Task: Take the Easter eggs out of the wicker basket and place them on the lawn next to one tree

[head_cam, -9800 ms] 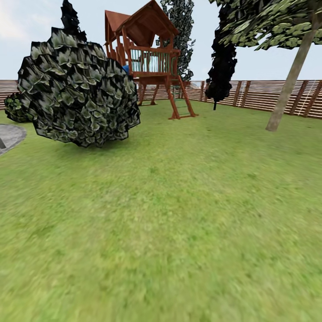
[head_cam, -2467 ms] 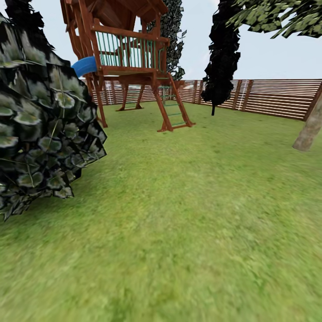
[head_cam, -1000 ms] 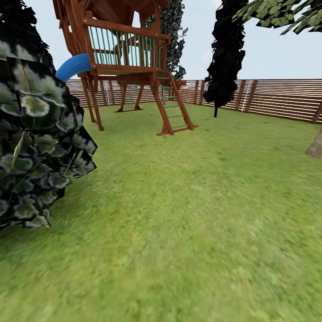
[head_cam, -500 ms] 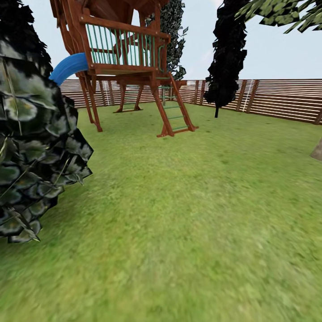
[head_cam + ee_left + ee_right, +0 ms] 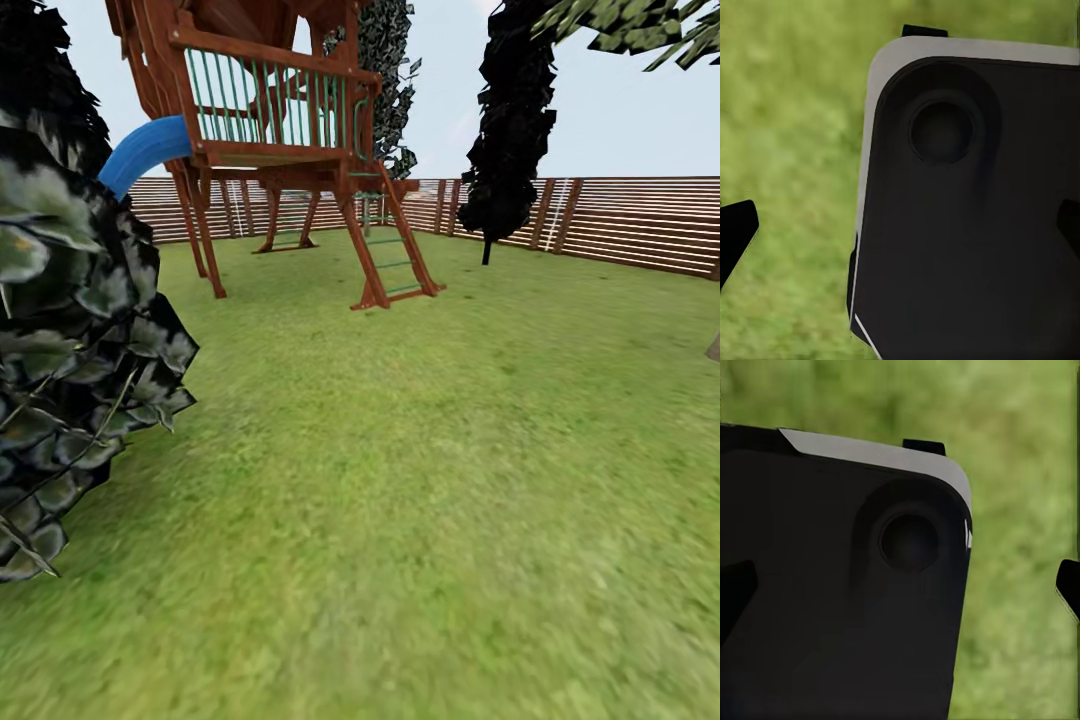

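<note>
The Easter eggs and the wicker basket are out of view. The lawn (image 5: pixel 420 480) of mottled green grass stretches ahead in the head view. A tall tree (image 5: pixel 388 70) with dark, white-flecked foliage rises behind the playset, its trunk hidden. My left gripper (image 5: pixel 900 229) is open over grass, with one black fingertip at each side edge of the left wrist view. My right gripper (image 5: pixel 900 585) is open the same way, holding nothing. A dark, grey-rimmed part of my own body (image 5: pixel 967 217) fills the space between the fingers in both wrist views.
A big dark leafy bush (image 5: pixel 70 340) stands close on the left. Ahead is a red-brown playset (image 5: pixel 280 130) with a blue slide (image 5: pixel 145 155) and a ladder. An all-black tree (image 5: pixel 510 120) stands by the slatted fence (image 5: pixel 620 222). A pale trunk base (image 5: pixel 714 348) touches the right edge.
The whole head view has shifted: the playset looms larger, the bush slides further left, and the pale trunk has nearly left the right edge. The camera has moved forward.
</note>
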Motion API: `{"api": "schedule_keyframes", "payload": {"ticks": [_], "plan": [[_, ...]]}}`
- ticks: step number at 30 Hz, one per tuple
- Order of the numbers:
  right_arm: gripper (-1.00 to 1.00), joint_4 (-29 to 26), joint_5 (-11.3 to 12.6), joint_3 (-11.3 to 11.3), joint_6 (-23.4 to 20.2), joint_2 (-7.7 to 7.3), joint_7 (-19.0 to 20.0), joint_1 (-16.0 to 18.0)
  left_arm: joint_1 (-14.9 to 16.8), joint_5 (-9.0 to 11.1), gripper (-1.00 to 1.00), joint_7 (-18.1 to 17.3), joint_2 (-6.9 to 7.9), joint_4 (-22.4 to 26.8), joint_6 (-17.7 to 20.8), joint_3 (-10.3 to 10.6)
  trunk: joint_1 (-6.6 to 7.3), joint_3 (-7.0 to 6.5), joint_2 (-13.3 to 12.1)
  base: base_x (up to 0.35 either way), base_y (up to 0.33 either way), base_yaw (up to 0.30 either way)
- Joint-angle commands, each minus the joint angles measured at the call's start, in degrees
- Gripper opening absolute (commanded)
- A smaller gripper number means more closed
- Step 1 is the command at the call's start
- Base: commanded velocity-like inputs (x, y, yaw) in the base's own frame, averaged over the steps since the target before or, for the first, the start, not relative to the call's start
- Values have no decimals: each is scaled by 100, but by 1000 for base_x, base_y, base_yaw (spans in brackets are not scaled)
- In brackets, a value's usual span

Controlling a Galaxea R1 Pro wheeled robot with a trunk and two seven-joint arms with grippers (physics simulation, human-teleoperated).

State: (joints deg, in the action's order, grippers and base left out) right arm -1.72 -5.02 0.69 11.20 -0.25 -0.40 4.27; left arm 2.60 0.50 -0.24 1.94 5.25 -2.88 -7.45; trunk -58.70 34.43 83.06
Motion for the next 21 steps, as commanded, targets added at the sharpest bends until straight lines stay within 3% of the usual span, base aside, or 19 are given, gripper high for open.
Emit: {"api": "schedule_keyframes", "payload": {"ticks": [1,21], "plan": [[100,5,-52,1,14,-1,-4,3,4,4,100,-3,-1,-6,-19,-29,-3,5,2,324,0,0],[100,5,-47,1,14,-1,-4,4,4,12,100,-3,-1,-6,-19,-29,-3,5,2,324,0,0]]}}
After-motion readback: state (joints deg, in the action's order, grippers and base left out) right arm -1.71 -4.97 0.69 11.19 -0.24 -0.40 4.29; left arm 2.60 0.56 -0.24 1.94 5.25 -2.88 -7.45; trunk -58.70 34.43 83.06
